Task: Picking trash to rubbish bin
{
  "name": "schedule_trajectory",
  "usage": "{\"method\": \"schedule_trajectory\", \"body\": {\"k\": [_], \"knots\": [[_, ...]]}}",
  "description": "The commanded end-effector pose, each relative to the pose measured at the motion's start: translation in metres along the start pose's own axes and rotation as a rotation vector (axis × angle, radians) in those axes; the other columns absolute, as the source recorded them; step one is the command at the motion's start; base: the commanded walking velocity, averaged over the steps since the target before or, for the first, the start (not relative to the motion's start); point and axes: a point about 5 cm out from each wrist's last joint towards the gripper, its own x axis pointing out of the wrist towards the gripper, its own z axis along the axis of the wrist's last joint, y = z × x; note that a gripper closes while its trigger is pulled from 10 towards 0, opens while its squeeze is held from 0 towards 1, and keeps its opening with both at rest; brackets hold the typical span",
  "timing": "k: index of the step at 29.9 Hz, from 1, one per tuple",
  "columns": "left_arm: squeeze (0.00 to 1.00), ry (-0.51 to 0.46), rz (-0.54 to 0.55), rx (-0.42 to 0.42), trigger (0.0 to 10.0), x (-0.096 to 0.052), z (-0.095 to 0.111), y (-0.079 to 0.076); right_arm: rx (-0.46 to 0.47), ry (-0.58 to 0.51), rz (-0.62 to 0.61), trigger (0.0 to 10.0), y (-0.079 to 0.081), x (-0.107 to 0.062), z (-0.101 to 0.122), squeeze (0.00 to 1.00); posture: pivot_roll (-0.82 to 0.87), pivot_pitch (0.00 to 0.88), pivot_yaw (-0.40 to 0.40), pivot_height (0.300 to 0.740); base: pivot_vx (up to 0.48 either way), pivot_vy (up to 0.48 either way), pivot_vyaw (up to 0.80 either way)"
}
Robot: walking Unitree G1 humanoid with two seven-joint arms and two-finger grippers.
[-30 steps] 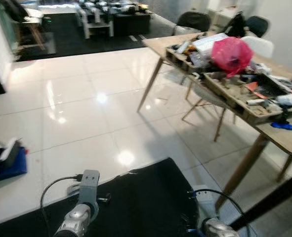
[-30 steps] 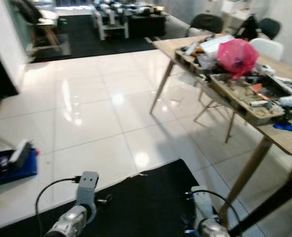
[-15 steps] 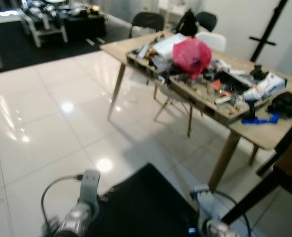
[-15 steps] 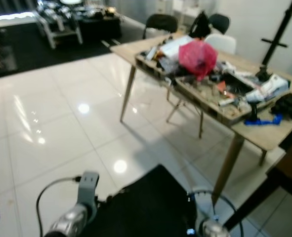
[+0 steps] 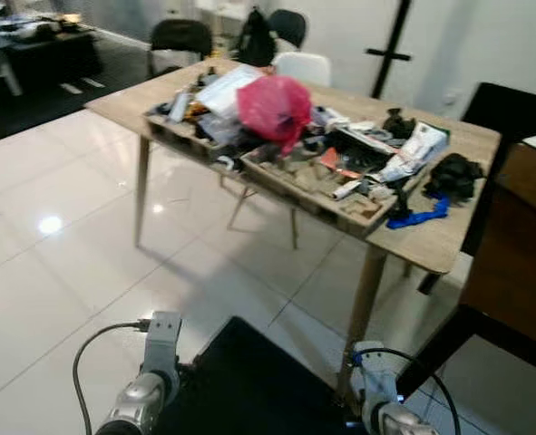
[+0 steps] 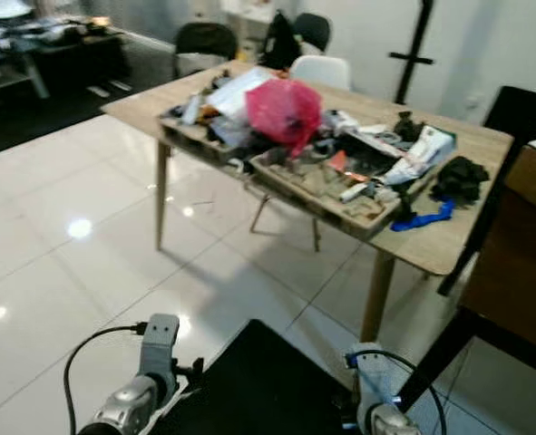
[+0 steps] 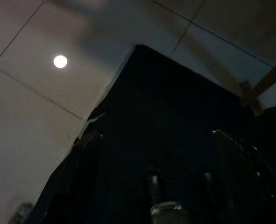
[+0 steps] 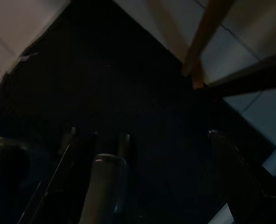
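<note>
Early going here by the look of it: nothing picked up, no rubbish bin anywhere ahead, so the whole job looks left to do. The big wooden surface stands ahead on the white tiled floor, piled with clutter in shallow trays. Likeliest trash sits there: a pink plastic bag on top of the heap, crumpled white packaging toward the far right, a blue strip near the edge. Both arms hang low over a black mat, idle. Left end effector and right end effector are too dark to judge; spread or pressed together, I cannot tell.
</note>
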Motion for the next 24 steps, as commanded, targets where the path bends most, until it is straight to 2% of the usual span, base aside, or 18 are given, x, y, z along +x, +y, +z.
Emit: {"method": "schedule_trajectory", "body": {"k": [1,18,24], "knots": [[0.00,0.013,-0.008,0.013,10.0,0.0001,-0.0014,-0.0011,0.012,0.021,-0.007,10.0,-0.0022,-0.0015,-0.0074,0.00,-0.05,0.058,0.043,0.740,0.334,0.000,-0.80],[0.00,0.027,-0.015,0.019,10.0,-0.0011,-0.0048,-0.0001,0.044,0.031,-0.011,10.0,-0.0006,-0.0029,-0.0164,0.00,-0.05,0.067,0.052,0.740,0.319,0.000,-0.79],[0.00,0.037,-0.007,0.014,10.0,-0.0017,-0.0073,0.0003,0.045,0.023,-0.010,10.0,-0.0021,-0.0035,-0.0164,0.00,-0.06,0.067,0.048,0.740,0.000,0.000,0.00]]}}
